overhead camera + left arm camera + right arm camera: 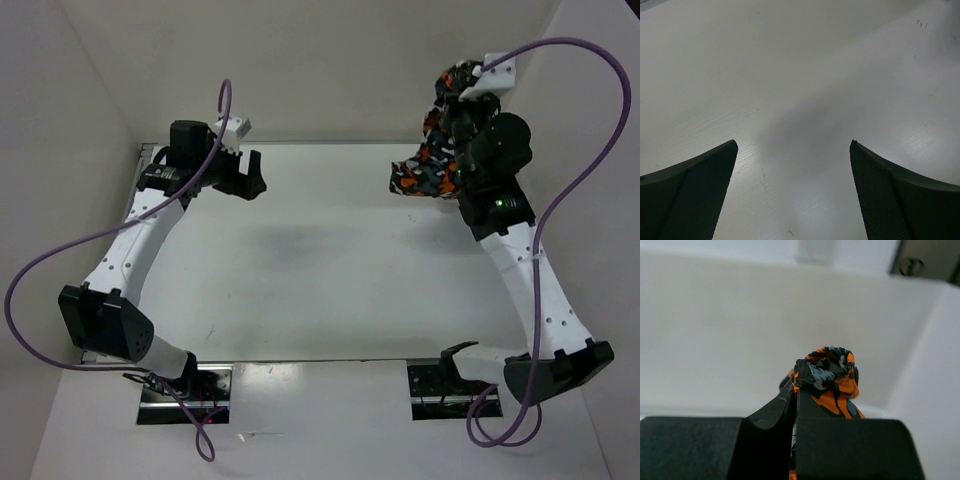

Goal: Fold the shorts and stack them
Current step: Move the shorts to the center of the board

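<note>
The shorts (430, 165), in an orange, white, grey and black blotch print, hang in a bunch at the far right of the white table (320, 260). Their lower end hangs above the table. My right gripper (458, 88) is raised high near the back wall and shut on their upper end. In the right wrist view the gathered waistband of the shorts (832, 372) bulges just past the closed right gripper (796, 390). My left gripper (250, 172) hovers open at the far left of the table. The left wrist view shows the left gripper (793, 145) with only bare table between its fingers.
White walls close in the table at the back and on both sides. Purple cables (575, 190) loop off each arm. The two arm bases (185, 385) sit at the near edge.
</note>
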Motion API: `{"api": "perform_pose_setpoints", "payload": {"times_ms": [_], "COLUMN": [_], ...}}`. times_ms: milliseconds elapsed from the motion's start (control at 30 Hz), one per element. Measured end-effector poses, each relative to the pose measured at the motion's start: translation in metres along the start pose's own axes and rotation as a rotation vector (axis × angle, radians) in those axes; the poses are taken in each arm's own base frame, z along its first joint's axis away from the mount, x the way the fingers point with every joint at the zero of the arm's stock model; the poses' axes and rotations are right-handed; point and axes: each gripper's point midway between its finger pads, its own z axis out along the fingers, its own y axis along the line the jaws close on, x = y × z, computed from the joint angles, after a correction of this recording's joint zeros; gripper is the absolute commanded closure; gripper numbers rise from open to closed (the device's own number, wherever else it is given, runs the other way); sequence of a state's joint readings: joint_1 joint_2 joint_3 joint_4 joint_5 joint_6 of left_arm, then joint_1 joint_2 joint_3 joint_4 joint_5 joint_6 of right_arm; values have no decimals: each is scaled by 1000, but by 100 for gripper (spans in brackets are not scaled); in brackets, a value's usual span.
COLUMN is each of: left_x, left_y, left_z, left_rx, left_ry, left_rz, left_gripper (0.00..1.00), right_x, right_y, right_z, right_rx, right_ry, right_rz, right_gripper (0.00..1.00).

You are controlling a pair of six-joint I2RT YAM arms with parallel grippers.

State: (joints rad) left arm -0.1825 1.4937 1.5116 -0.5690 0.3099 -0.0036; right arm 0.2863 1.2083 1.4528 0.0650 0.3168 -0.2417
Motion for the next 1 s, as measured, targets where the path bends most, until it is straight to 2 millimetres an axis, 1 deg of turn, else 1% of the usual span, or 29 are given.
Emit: {"api": "perform_pose_setpoints", "payload": {"times_ms": [67,133,233,300,333,367,400,467,533,567,600,633,667,700,733,767,800,833,867,933,967,1000], "left_x": [-3,-6,-9,-13,-15,-17,-17,-15,-12,-10,-9,-8,-7,-6,-6,-4,-3,-1,-1,5,10,16], "left_y": [3,11,29,45,53,64,77,93,109,114,117,119,121,122,122,122,122,120,119,115,112,109], "left_z": [-5,-13,-29,-41,-47,-54,-63,-75,-87,-93,-96,-99,-101,-101,-101,-100,-98,-97,-96,-90,-87,-82], "left_rx": [-16,-47,-115,-175,-209,-248,-300,-370,-444,-474,-490,-505,-515,-518,-517,-517,-509,-499,-493,-459,-440,-415], "left_ry": [-12,-29,-58,-82,-93,-107,-119,-133,-146,-148,-151,-153,-156,-155,-153,-150,-147,-144,-142,-131,-118,-102], "left_rz": [0,-4,-17,-28,-34,-41,-52,-67,-81,-87,-90,-91,-93,-94,-95,-96,-97,-97,-98,-100,-104,-109], "left_gripper": [0,0,0,0,0,0,0,0,0,0,0,0,0,0,0,0,0,0,0,0,0,0], "right_x": [-36,-72,-112,-138,-144,-147,-149,-138,-113,-89,-78,-56,-30,-2,30,67,101,140,178,244,266,285], "right_y": [24,54,103,144,156,174,183,203,213,216,217,216,214,209,200,190,178,164,150,120,108,100], "right_z": [8,13,19,25,26,27,27,36,48,57,61,68,76,82,89,93,94,93,88,72,65,59], "right_rx": [-70,-150,-266,-350,-378,-421,-442,-481,-487,-488,-486,-477,-465,-443,-415,-382,-350,-318,-289,-220,-193,-182], "right_ry": [-74,-147,-224,-272,-285,-281,-278,-237,-173,-113,-82,-33,26,91,150,220,285,360,432,599,660,719], "right_rz": [32,70,126,172,192,223,243,296,327,342,345,352,355,357,356,347,330,294,254,180,149,123], "right_gripper": [100,100,100,100,100,100,100,100,100,100,100,99,95,85,65,51,24,16,10,3,1,1]}}
